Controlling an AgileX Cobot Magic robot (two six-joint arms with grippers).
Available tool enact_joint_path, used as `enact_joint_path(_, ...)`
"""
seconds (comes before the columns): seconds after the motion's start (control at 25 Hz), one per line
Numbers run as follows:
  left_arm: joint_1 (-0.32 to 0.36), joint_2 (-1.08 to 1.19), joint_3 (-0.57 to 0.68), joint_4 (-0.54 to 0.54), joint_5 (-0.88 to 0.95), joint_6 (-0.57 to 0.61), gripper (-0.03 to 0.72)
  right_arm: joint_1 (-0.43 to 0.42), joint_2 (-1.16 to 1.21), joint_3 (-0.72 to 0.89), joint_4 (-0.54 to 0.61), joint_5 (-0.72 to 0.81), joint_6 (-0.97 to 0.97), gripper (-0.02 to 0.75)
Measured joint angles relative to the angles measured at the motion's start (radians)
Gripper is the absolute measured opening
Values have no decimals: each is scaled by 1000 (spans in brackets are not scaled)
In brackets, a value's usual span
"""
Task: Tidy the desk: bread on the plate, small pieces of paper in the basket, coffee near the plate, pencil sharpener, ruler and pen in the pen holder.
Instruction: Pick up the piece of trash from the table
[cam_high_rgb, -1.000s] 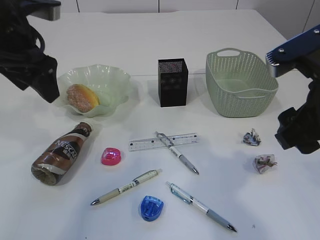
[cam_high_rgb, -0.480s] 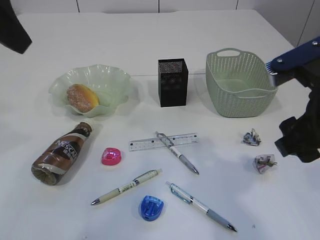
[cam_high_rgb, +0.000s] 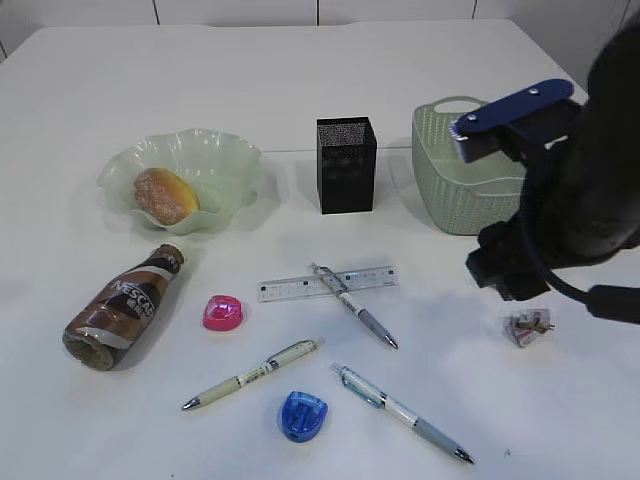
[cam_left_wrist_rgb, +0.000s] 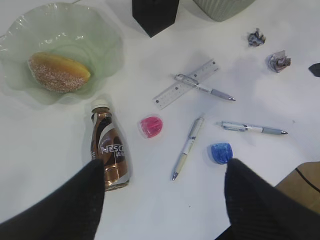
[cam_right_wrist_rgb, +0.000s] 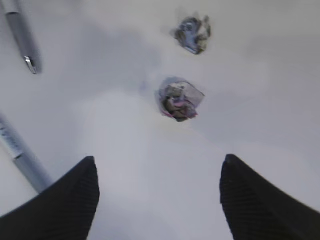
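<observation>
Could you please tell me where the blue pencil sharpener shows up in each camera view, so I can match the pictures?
Exterior view: blue pencil sharpener at bottom centre, between two pens.
Left wrist view: lower right of centre, just below a grey-grip pen.
Right wrist view: not in it.
Shared landmark: the crumpled paper ball appears in all three.

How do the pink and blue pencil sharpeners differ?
The pink plastic sharpener lies between the brown coffee bottle and the clear ruler; the blue plastic sharpener lies nearer the camera, between two pens. Pink looks slightly smaller. Both rest loose on the white desk.
</observation>
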Motion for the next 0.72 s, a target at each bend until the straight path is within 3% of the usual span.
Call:
enact_joint_path(0.4, 0, -42, 0, -25, 4, -2, 527, 0, 62, -131, 360, 119, -448, 586)
enact_joint_path(0.56, 0, -42, 0, -35, 4, -5, 526, 0, 62, -135, 408, 146, -488, 586)
enact_joint_path(0.72, 0, -42, 10, -41, 4, -5, 526, -55, 64, -135, 419, 150, -493, 586)
